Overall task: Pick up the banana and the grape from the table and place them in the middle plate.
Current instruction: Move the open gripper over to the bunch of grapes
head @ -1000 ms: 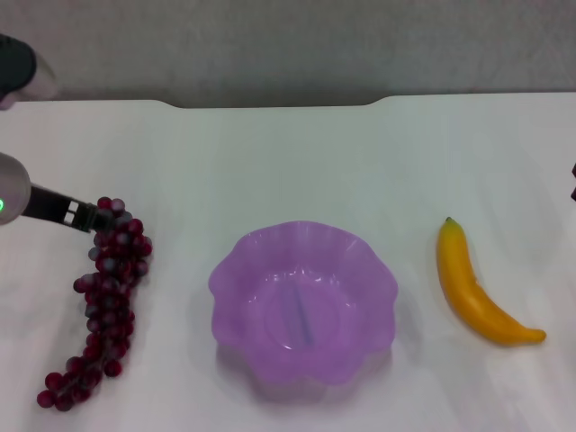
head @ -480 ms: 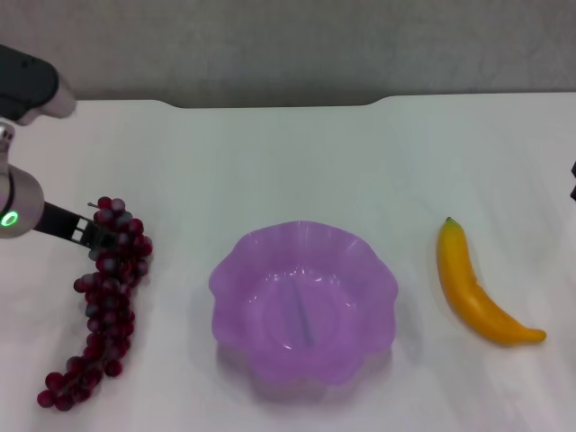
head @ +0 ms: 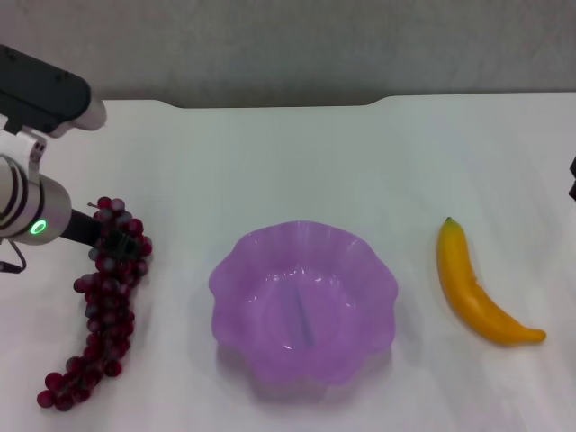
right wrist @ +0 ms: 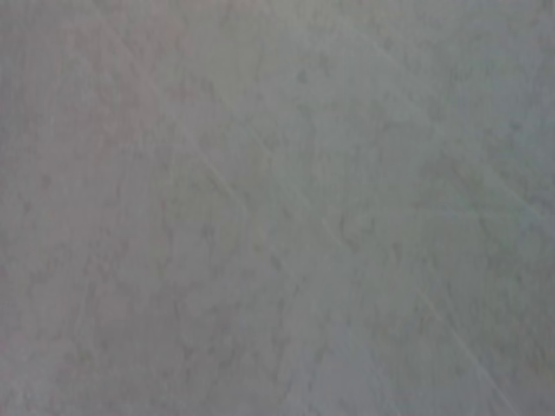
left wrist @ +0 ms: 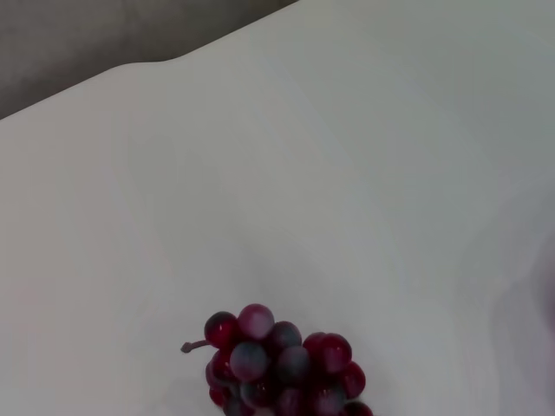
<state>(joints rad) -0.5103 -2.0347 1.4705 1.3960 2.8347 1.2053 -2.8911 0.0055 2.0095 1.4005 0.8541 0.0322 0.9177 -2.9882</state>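
The grape (head: 101, 297), a long dark red-purple bunch, lies on the table (head: 270, 162) at the left; its upper end (left wrist: 277, 364) also shows in the left wrist view. My left gripper (head: 101, 230) is at that upper end, its dark tip still well above the top grapes. The middle plate (head: 303, 301), translucent purple with a wavy rim, stands empty in the middle. The yellow-orange banana (head: 472, 290) lies to its right, dark-green tip pointing away from me. Only a dark sliver of the right arm (head: 573, 180) shows at the right edge of the head view.
The white tabletop's notched rear edge (head: 270, 102) runs along the back, with a grey wall behind it. The right wrist view shows only a plain grey-white surface (right wrist: 277, 208).
The left arm has come further into view from the left, its wrist now closer over the top of the grape bunch. Grapes, plate and banana have not moved.
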